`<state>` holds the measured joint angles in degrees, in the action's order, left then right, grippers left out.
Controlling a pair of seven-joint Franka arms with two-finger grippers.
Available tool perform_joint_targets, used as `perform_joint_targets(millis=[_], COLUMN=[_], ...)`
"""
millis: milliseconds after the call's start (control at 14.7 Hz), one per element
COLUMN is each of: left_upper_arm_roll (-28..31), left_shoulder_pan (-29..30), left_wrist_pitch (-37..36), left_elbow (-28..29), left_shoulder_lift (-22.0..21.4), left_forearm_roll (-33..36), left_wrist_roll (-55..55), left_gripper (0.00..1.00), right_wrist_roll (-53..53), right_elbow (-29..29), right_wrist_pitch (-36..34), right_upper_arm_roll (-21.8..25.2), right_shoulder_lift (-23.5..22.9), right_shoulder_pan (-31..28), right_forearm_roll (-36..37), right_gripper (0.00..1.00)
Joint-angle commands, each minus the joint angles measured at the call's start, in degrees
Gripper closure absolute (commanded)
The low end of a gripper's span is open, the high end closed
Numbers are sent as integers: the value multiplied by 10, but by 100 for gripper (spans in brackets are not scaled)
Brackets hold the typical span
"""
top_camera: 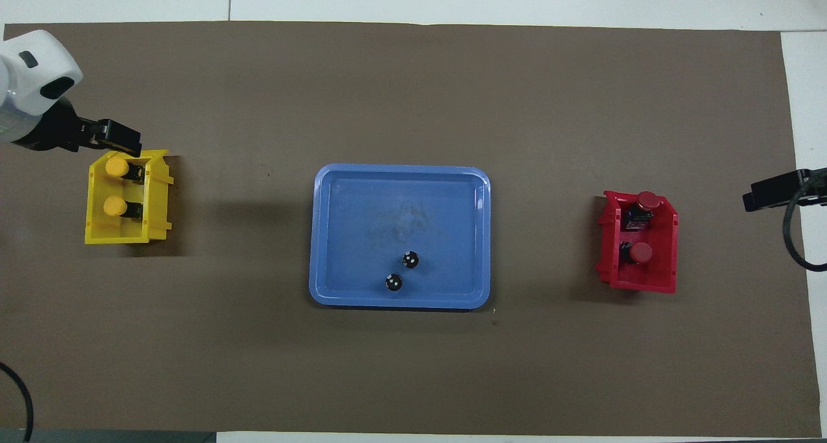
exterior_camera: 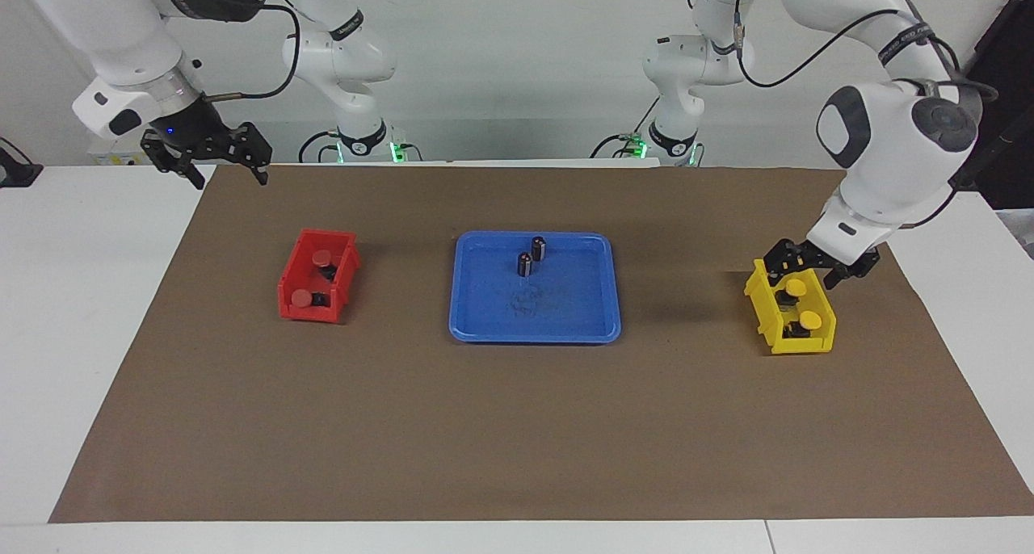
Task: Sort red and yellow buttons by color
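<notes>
Two yellow buttons lie in a yellow bin toward the left arm's end of the table; the overhead view shows both. Two red buttons lie in a red bin toward the right arm's end, also seen from overhead. My left gripper hangs open and empty just over the yellow bin. My right gripper is open and empty, raised over the mat's edge near its base.
A blue tray sits mid-table between the bins. Two dark upright cylinders stand in it, on the side nearer the robots. A brown mat covers the table.
</notes>
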<state>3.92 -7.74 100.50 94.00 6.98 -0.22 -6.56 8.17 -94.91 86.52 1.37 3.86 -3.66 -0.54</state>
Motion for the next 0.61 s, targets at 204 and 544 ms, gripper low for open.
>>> perform_joint_targets(millis=[204,544], left_upper_arm_roll=[14,27], left_shoulder_pan=[4,5], left_wrist_pitch=[-127,-131], left_elbow=[-26,-30], left_shoulder_lift=[-81,-81], left_forearm_roll=[-28,-28], left_wrist_roll=[2,-1], left_gripper=[0,0], right_wrist_roll=[-7,-7], right_elbow=[-5,-4], right_wrist_pitch=[-8,-8], right_upper_arm_roll=[-8,-8], right_shoulder_lift=[7,7], right_shoulder_pan=[-10,-10], right_forearm_roll=[3,3], right_gripper=[0,0])
